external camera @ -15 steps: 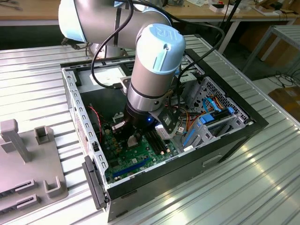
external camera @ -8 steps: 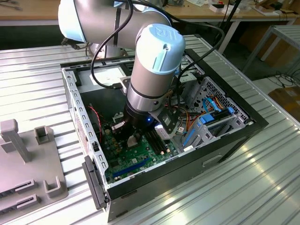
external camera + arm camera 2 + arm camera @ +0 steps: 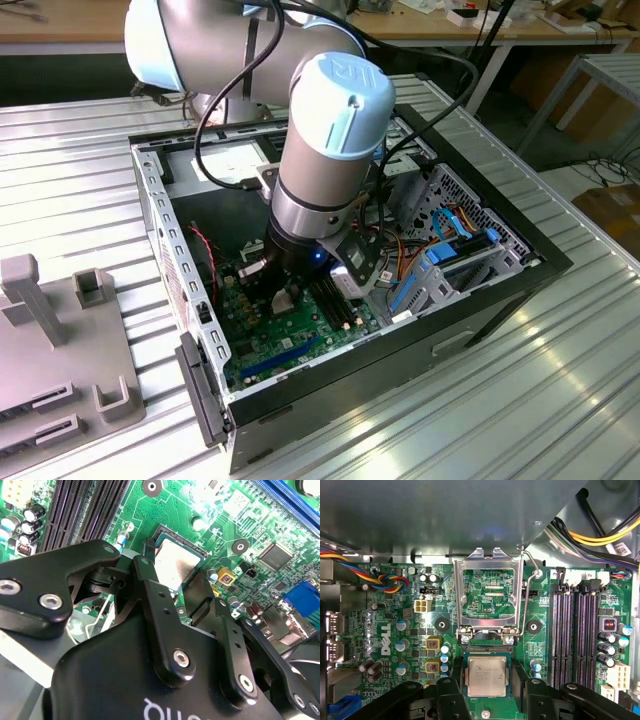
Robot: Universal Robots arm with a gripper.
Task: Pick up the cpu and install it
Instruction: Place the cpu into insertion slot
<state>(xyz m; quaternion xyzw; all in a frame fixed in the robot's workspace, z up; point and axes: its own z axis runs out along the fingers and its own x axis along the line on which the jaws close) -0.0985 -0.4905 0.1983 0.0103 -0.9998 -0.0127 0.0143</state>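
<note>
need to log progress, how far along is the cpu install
Done: the cpu has been picked up and brought to the socket. In hand: the gripper straddles the cpu at the socket; whether it grips the cpu, and whether the cpu is seated, cannot be told. Left: the socket frame stands flipped open, not closed over the cpu.

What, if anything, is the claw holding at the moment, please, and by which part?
It cannot be told. The claw straddles the cpu at the open socket, but whether it grips the chip's edges is unclear.
</note>
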